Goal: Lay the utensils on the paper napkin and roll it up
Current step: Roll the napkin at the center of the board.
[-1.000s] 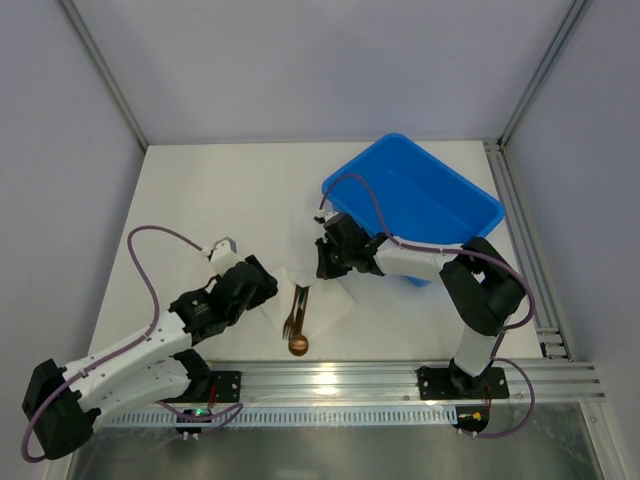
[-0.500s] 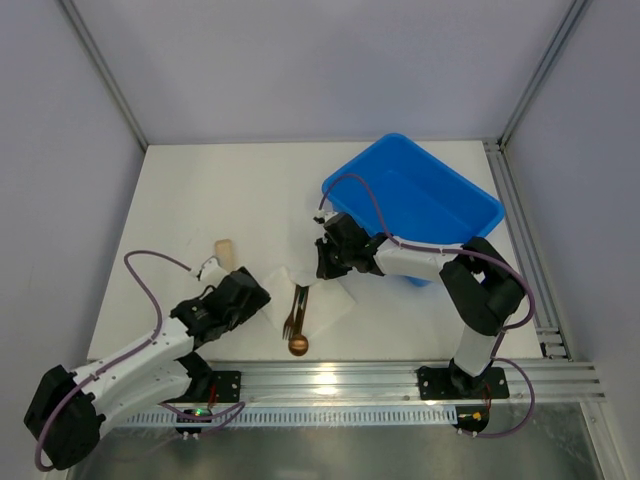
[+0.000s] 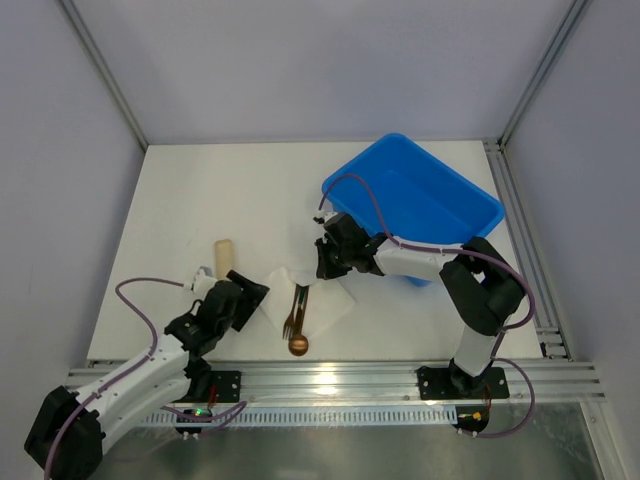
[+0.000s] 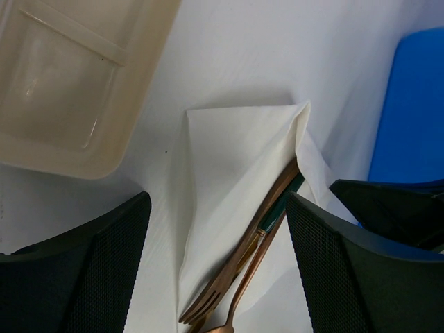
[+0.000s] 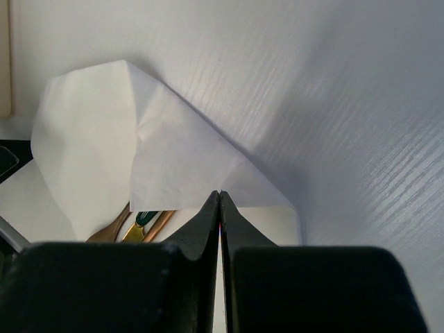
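- Paper napkin: thin, limp, likely tears easily. Lies on the bench toward 6 o'clock; best pinched at an edge.
- Fork, spoon: stiff, slick metal, lying on the napkin.
- Right gripper: jaws closed, apparently pinching the napkin's 12 o'clock edge.
- Left gripper: jaws wide, empty, at 9 o'clock.

I work in a robot lab cell, not a home. My left arm and right arm are bolted to a slotted aluminium rail at 6 o'clock on a plain white tabletop. Bare aluminium posts rise at 11 o'clock and 1 o'clock, and blank pale grey panels close in the sides. Purple cables loop openly along my arms. A blue plastic bin sits at 2 o'clock.
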Controlling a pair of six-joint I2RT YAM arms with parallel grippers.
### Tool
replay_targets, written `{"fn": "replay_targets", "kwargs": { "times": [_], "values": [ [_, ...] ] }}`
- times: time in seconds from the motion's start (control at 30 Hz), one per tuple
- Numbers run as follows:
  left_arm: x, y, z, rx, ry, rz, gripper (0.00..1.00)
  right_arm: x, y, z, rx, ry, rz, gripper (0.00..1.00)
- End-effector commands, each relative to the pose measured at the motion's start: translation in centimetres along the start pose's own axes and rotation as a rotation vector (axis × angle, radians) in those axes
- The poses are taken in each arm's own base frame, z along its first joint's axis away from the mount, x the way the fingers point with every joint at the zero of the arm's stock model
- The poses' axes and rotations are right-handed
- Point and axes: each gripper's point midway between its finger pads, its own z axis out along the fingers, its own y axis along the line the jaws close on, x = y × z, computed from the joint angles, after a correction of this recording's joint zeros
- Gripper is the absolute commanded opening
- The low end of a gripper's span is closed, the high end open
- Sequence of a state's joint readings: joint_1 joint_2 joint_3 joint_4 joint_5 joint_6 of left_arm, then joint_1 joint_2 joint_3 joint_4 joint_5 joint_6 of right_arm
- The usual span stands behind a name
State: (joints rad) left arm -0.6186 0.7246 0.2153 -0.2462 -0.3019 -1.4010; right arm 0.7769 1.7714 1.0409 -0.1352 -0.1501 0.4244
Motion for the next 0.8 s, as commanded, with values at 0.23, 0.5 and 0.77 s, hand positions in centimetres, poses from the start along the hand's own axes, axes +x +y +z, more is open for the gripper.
{"fn": "replay_targets", "kwargs": {
  "times": [0.23,0.5,0.77],
  "values": [
    [0.0,0.9,1.1,0.067,-0.032,-0.186,0.76,-2.5,1.4,-1.0,-0.036,-0.076,-0.026,0.04],
    [-0.9,1.0,1.1,0.128,-0.088,-0.229,0.71,-2.6,1.5,-1.1,-0.035,-0.076,-0.025,0.04],
    [-1.1,2.3,1.4,0.13,-0.122,-0.235,0.69,-2.9,1.5,-1.2,-0.031,-0.08,-0.029,0.04]
  ]
}}
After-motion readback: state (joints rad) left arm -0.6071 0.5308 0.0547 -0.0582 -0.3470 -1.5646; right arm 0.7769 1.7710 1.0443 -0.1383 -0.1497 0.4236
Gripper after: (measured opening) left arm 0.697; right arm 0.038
